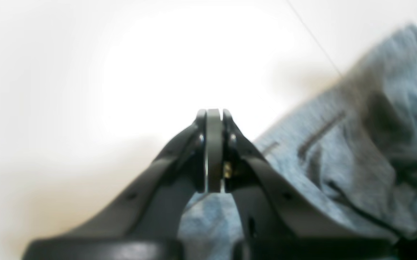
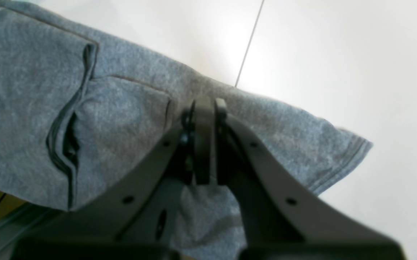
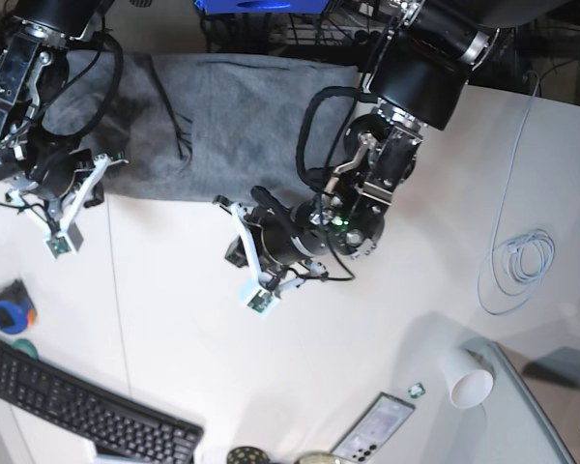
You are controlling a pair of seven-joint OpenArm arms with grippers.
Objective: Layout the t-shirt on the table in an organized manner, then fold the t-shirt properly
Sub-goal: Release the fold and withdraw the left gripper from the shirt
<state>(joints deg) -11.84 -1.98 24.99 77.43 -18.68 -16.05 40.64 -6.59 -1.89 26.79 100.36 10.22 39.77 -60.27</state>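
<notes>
T-shirt [image 3: 242, 116] in neither shut pincer

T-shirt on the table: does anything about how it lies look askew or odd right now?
The t-shirt is not laid out neatly. It lies against the table's far edge, with a dark fold crease left of centre and bunched cloth at its left end. Neither gripper, left or right, pinches its near edge.

No lettering, label, brand or number is legible anywhere on the white tabletop or the items around it.
</notes>
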